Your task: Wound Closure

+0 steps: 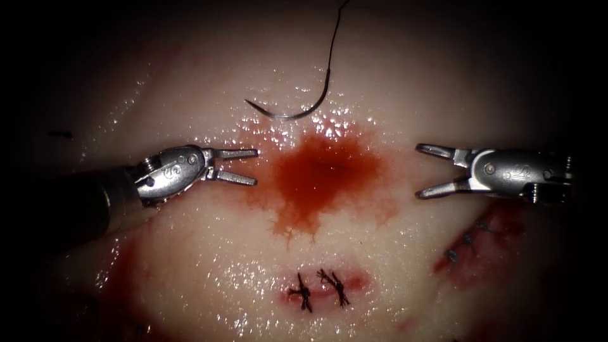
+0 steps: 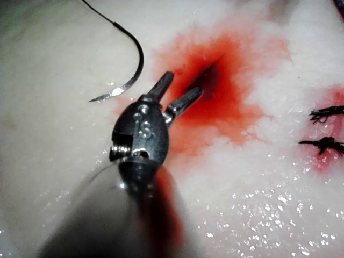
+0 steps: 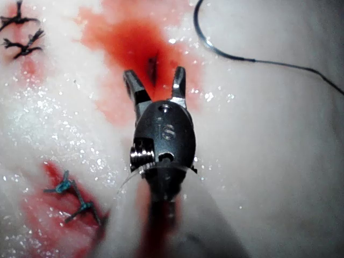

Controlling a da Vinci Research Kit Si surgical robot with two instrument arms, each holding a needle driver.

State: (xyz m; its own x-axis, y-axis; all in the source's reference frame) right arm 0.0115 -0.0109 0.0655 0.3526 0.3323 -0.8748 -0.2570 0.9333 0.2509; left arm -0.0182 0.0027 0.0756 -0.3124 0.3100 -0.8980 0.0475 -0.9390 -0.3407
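Observation:
The cut [image 1: 320, 166] lies in the middle of the tissue [image 1: 190, 82] under a pool of red fluid [image 1: 323, 174]. The curved needle [image 1: 297, 113] lies free on the tissue above the cut, and its dark thread [image 1: 334, 38] runs up from it. My left tool [image 1: 254, 166] hovers left of the cut, open and holding nothing. On the right side, my right tool [image 1: 419, 171] is open and empty too. The left wrist view shows the needle [image 2: 131, 75] beside the left tool [image 2: 183, 88]. The right wrist view shows the right tool [image 3: 155, 78] over the cut [image 3: 152, 64].
Two dark stitches [image 1: 320, 290] close an older cut below the fluid pool. Another stitched cut with bluish knots [image 1: 465, 244] lies at the lower right, under the right tool. Wet tissue surrounds the working area.

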